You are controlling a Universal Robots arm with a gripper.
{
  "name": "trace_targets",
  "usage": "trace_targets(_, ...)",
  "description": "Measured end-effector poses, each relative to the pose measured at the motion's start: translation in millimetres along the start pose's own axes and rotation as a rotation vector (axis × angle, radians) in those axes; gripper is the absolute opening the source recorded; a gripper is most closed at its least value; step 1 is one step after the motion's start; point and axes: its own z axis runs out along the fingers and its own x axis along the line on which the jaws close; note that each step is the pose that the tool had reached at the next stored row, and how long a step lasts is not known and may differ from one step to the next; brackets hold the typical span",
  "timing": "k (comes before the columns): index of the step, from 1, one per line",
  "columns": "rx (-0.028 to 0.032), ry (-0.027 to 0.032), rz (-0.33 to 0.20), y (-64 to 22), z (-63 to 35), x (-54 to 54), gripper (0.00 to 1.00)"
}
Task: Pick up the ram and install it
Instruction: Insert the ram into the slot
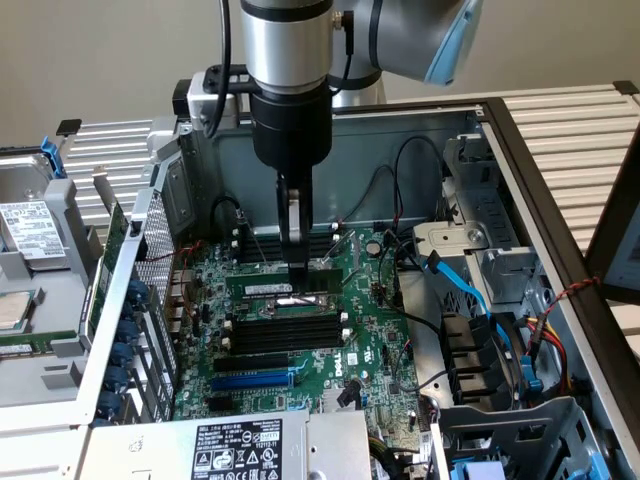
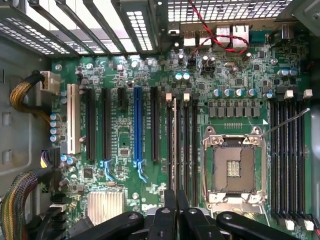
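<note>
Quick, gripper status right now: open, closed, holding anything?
Gripper: closed, fingertips down at the top edge of the ram, which it holds above the motherboard.

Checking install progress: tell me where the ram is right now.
In the exterior view the ram is held in the air above the motherboard, not yet in a slot, directly under the tool.

Beige wall [image 1: 120, 50], white slatted tabletop [image 1: 570, 120]
</note>
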Motion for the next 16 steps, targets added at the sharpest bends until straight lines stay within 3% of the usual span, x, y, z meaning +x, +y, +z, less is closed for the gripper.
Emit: trace_targets(16, 0.0061, -0.0014, -0.023, 1.6, 24.0, -2.1, 0.13)
